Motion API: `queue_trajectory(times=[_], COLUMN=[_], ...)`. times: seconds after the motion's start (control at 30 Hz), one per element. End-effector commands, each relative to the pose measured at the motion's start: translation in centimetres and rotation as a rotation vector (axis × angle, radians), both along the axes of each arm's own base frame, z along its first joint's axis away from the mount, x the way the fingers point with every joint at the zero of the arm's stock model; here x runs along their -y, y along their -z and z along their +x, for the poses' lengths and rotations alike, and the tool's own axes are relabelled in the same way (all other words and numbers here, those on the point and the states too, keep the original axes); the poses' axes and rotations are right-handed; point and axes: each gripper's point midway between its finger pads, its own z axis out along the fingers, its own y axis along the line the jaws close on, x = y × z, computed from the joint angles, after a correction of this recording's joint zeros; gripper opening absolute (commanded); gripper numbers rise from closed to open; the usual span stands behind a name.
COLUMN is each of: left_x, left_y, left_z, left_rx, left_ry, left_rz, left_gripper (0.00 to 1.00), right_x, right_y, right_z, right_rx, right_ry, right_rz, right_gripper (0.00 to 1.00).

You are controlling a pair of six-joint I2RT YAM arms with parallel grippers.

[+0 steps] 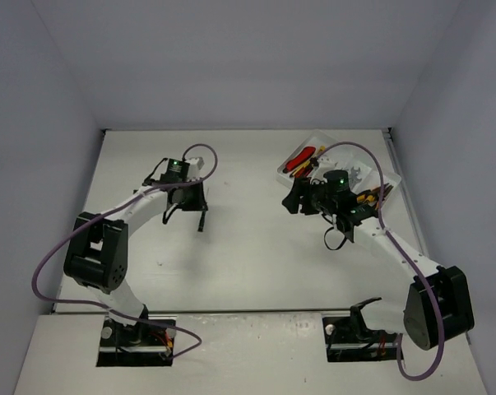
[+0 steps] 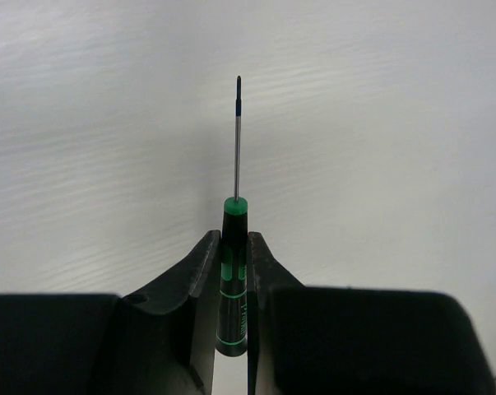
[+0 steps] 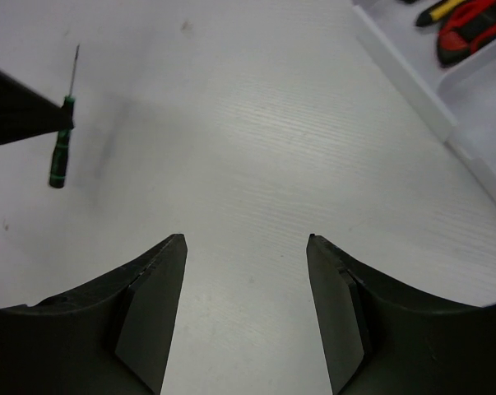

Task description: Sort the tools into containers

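A thin black-green screwdriver (image 2: 234, 276) is pinched by its handle between the fingers of my left gripper (image 2: 234, 239), which is shut on it; the shaft points away over the bare table. From above, the left gripper (image 1: 194, 202) and the screwdriver (image 1: 202, 218) are at centre-left. In the right wrist view the screwdriver (image 3: 60, 144) shows at far left. My right gripper (image 3: 246, 240) is open and holds nothing, hovering over bare table left of the white tray (image 1: 330, 136). The tray holds red-black and yellow utility knives (image 1: 301, 160), wrenches (image 1: 356, 174) and pliers (image 1: 367, 199).
The tray's near wall (image 3: 412, 78) runs along the upper right of the right wrist view, with a red-black knife (image 3: 474, 29) and a yellow one (image 3: 441, 10) behind it. White walls enclose the table on three sides. The right arm partly covers the tray.
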Motion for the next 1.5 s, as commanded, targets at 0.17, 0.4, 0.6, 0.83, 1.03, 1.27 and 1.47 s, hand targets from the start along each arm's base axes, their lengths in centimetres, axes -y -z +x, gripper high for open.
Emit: queue_trajectory(times=[0.17, 0.4, 0.6, 0.83, 1.03, 1.27, 1.47], left_x=[14.9, 19.0, 21.0, 22.7, 23.5, 23.4, 21.4], left_y=[-13.5, -17.4, -18.8, -19.5, -19.2, -18.9, -18.1], left_z=[2.4, 0.9, 0.2, -0.9, -1.4, -1.4, -1.3], left_rx=[0.362, 0.446, 0.452, 0.454, 0.448, 0.459, 0.496], left_ry=[0.027, 0.074, 0.09, 0.122, 0.136, 0.137, 0.09], left_rz=[-0.447, -0.533, -0.622, -0.662, -0.667, -0.65, -0.594], left_gripper=[0.0, 0.0, 0.0, 0.0, 0.0, 0.02, 0.53], right_x=[-5.3, -7.6, -8.3, -8.3, -8.0, -7.2, -6.3], right_y=[-4.8, -4.5, -4.1, -3.6, -3.5, -3.2, -2.5], right_z=[-1.1, -2.2, -2.1, -1.7, -1.3, -0.7, 0.2], right_rx=[0.202, 0.204, 0.203, 0.197, 0.202, 0.197, 0.172], right_ry=[-0.236, -0.319, -0.314, -0.288, -0.254, -0.188, -0.107], right_rz=[0.058, 0.056, 0.04, 0.031, 0.021, 0.007, -0.004], right_gripper=[0.58, 0.57, 0.55, 0.49, 0.32, 0.01, 0.0])
